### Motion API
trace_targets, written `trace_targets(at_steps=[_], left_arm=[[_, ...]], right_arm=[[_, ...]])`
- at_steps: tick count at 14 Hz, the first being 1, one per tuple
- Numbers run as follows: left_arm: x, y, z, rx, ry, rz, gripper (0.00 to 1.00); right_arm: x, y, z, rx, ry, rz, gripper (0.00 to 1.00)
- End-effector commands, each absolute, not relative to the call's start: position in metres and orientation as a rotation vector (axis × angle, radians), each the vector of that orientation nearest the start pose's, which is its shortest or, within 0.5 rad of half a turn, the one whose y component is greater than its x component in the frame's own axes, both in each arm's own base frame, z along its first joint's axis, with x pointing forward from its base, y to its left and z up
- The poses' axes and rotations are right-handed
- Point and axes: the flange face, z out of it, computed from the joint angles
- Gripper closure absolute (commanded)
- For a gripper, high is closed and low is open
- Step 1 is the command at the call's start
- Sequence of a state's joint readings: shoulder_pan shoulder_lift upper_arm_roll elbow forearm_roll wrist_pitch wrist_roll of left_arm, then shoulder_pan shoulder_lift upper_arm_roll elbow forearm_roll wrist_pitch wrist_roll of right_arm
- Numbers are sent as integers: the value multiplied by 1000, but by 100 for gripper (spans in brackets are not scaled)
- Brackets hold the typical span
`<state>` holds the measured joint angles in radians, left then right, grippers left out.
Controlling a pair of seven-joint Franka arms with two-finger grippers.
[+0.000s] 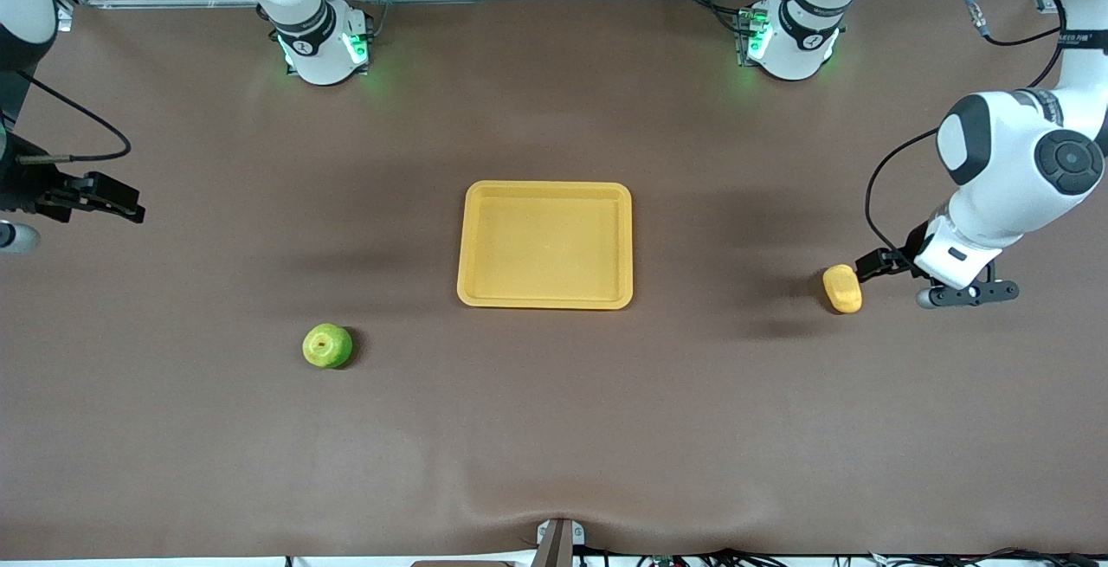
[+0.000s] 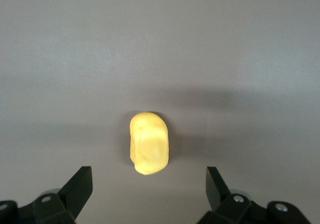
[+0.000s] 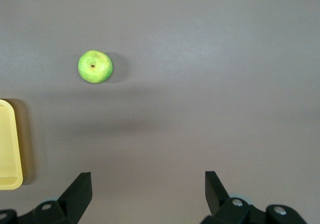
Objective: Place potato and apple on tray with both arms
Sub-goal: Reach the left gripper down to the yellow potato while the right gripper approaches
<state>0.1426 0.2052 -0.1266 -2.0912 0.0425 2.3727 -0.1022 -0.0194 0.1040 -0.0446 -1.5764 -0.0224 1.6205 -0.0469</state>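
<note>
Both apart: potato [image 1: 841,288] beside open left pincer [image 1: 874,266], untouched.

A plain matte brown cloth-covered worktop [image 1: 554,428] carries a shallow rectangular plastic tray [image 1: 545,190] of uniform yellow-orange. The small round apple [image 1: 327,346] is bright yellow-green with a brownish stem dimple. The smooth oblong potato [image 1: 842,288] is yellow-orange, paler yellow in the left wrist view. Both white jointed arms have dark grey joint bands, green-lit bases, and a black left pincer [image 2: 149,194] and black right pincer [image 3: 148,193].
</note>
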Motion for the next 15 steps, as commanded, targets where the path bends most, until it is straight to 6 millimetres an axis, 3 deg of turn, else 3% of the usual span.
trace_targets(at_steps=[1, 7, 15], left_arm=[[586, 20, 308, -3138, -166, -143, 0], [587, 21, 266, -3148, -231, -139, 0], [582, 22, 227, -3158, -238, -145, 0]], right_arm=[[595, -39, 554, -3163, 38, 116, 0], [615, -26, 524, -3166, 11, 111, 0], [637, 2, 474, -3168, -55, 149, 0]])
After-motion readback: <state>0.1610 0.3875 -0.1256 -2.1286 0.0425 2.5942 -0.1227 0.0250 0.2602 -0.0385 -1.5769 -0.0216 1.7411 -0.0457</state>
